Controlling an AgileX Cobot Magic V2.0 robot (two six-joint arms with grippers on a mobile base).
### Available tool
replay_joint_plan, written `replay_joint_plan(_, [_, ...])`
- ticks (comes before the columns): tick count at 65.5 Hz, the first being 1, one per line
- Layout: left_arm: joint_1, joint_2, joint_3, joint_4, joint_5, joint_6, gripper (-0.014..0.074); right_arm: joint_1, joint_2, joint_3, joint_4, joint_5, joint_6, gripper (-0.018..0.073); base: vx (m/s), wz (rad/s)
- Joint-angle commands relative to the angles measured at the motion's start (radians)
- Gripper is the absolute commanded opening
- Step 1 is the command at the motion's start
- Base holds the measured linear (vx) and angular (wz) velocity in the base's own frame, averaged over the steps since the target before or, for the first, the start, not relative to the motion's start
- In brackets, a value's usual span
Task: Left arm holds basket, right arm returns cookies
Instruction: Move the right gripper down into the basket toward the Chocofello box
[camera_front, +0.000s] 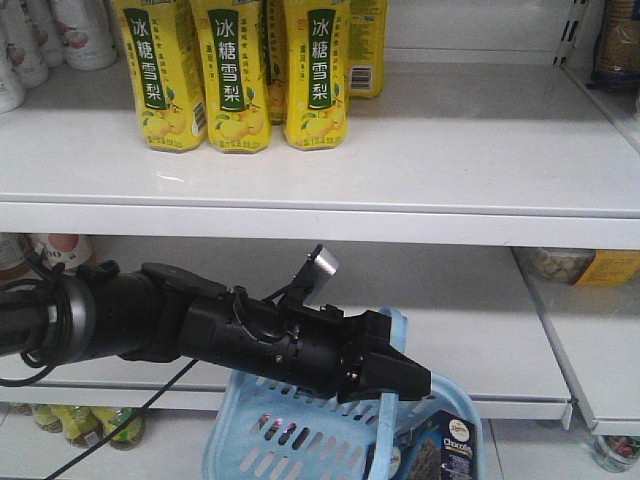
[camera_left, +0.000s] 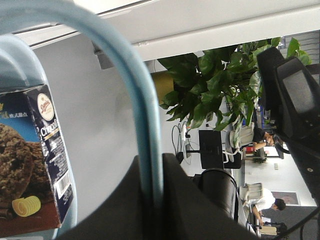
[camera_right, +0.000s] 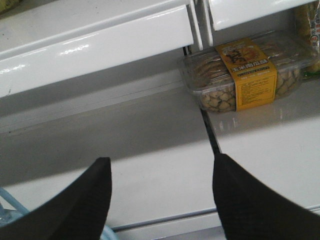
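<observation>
The first half of the task is judged to be in hand; the left gripper (camera_front: 400, 385) is seen pressed together on the pale blue handle (camera_left: 125, 75) of the basket (camera_front: 290, 435), the hoop being pinched between its two black fingers in the left wrist view; the basket is thereby hung in front of the lower shelf, below its edge.

The second half is judged not yet begun; the cookies (camera_left: 30, 170) are found inside the basket, standing upright against its wall at the robot's right-hand corner, with the chocolate picture and barcode turned towards the left wrist camera; no contact with the carton is shown.

The right gripper (camera_right: 162, 160) is seen spread wide and holding nothing; beneath it a bare stretch of the white surface (camera_right: 150, 130) of the lower shelf is viewed, with a clear tub (camera_right: 240, 75) of snacks lying well apart on the next section; only a sliver of blue basket rim is caught at the lower left of that view.

What is left, so far as can be judged: the carton is to be reached in the basket, gripped, lifted clear of the handle and set on the shelf; the exact shelf spot intended cannot be told.
</observation>
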Motion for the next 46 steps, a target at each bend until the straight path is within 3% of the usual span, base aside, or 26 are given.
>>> replay_joint_plan(1, [0.001, -0.052, -0.022, -0.085, 0.002, 0.048, -0.0006, 0.005, 0.018, -0.035, 0.024, -0.04, 0.001, 0.045, 0.0, 0.0])
replay_joint_plan(20, [0.001, -0.052, -0.022, -0.085, 0.002, 0.048, -0.0006, 0.215, 0.185, -0.035, 0.139, 0.129, 0.001, 0.0449, 0.0, 0.0])
replay_joint_plan(35, [0.001, -0.052, -0.022, -0.085, 0.002, 0.048, -0.0006, 0.361, 0.366, -0.035, 0.268, 0.091, -0.012, 0.045, 0.0, 0.0])
replay_joint_plan(46, [0.001, -0.052, -0.022, -0.085, 0.002, 0.048, -0.0006, 0.484, 0.519, -0.037, 0.34, 0.022, -0.079, 0.0454, 0.0, 0.0])
